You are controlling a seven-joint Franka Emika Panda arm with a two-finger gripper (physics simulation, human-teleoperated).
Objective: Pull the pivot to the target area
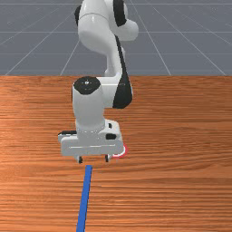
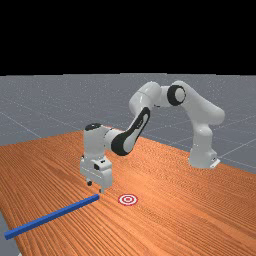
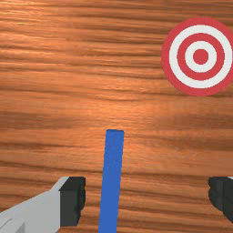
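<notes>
My gripper (image 1: 94, 159) hangs open over the table in the front view, just behind the far end of a long blue bar (image 1: 84, 195). In the far view the gripper (image 2: 95, 188) is above the inner end of the blue bar (image 2: 52, 216). Looking past the open gripper (image 3: 147, 199) in the wrist view, the blue bar (image 3: 111, 177) lies between the two fingers, closer to one, touching neither. The red and white target (image 3: 200, 56) lies flat, off the bar's end. It sits beside the hand in the far view, as a round target (image 2: 128, 199), and is partly hidden behind the hand in the front view.
The wooden table (image 2: 165, 200) stretches around the bar and target. In the far view the bar's outer end reaches the table's edge at the left. The arm's base (image 2: 202, 157) stands on the table at the far view's right.
</notes>
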